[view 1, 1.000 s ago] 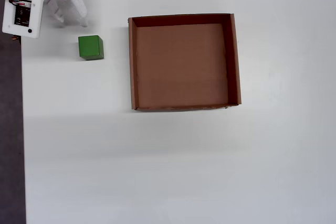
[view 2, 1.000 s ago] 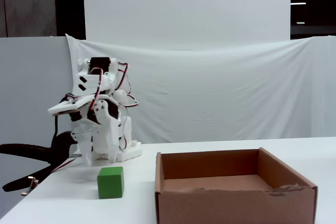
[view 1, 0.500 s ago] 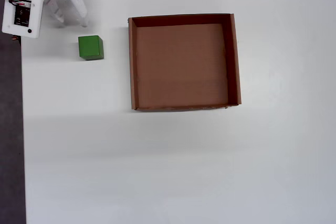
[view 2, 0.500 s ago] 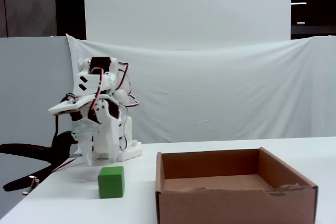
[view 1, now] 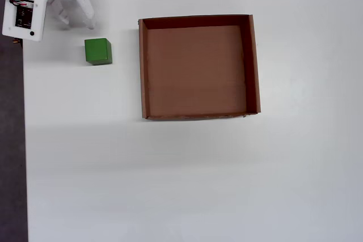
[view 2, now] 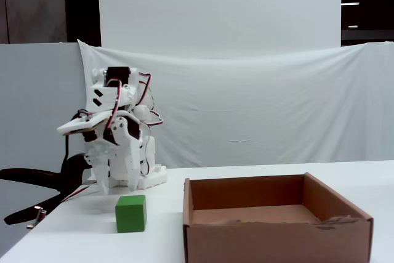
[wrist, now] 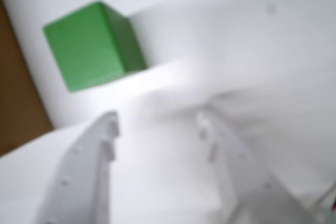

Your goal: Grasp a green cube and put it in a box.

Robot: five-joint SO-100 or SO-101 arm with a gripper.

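The green cube (view 1: 97, 51) sits on the white table, left of the box (view 1: 143, 66) in the overhead view. The box is brown cardboard, shallow and empty. My white gripper (view 1: 77, 24) hovers just beyond the cube near the table's top left corner. In the wrist view the gripper (wrist: 156, 119) is open and empty, its jaws well apart, and the cube (wrist: 93, 45) lies ahead and to the left, apart from the fingers. The fixed view shows the cube (view 2: 131, 213) in front of the folded arm, with the box (view 2: 271, 238) to its right.
The table's left edge (view 1: 24, 140) runs close to the cube and arm base in the overhead view. A strip of the brown box (wrist: 16, 103) shows at the left of the wrist view. A white cloth backdrop (view 2: 246, 109) hangs behind the table.
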